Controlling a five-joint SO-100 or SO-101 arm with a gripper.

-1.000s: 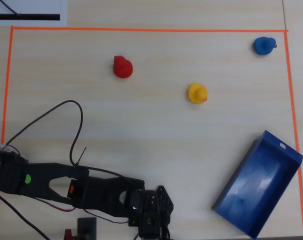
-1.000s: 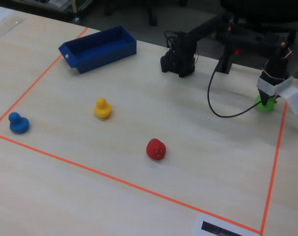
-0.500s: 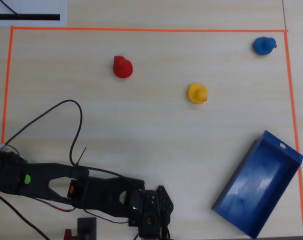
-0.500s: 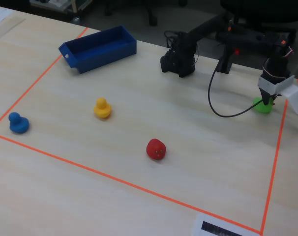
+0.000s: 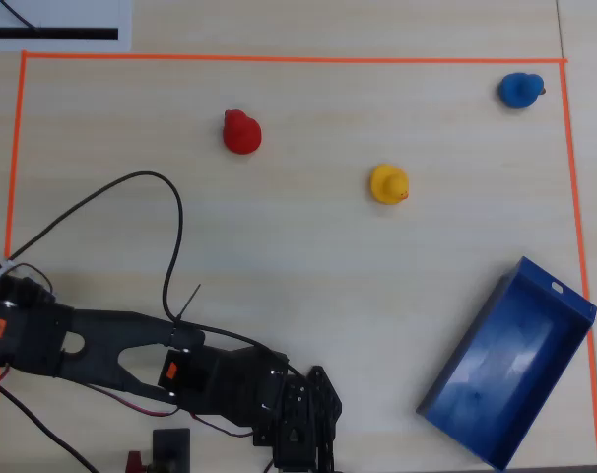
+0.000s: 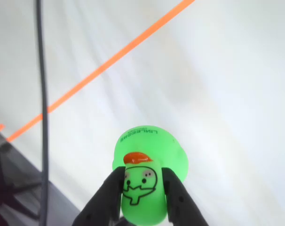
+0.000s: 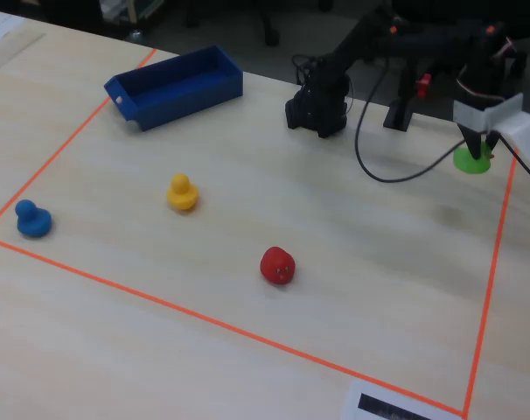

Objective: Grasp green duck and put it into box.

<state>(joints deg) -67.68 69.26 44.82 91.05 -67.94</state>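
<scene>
Tool (image 6: 141, 186) pinching green duck (image 6: 145, 176) by head, one finger (image 6: 107, 193) each side; duck in air above table (image 7: 247, 210) in fixed view (image 7: 472, 160), shadow on table beneath. Box (image 7: 173, 86) far across table from duck, near opposite corner of orange tape border (image 7: 488, 280). Between duck and box: arm base (image 7: 317, 101), looping black cable (image 7: 396, 166). Yellow duck (image 7: 182, 192), red duck (image 7: 277, 264), blue duck (image 7: 31, 219) well apart from green duck, off direct line to box. Versus half-second earlier: duck raised off table, arm lifted, cable loop shifted.
</scene>
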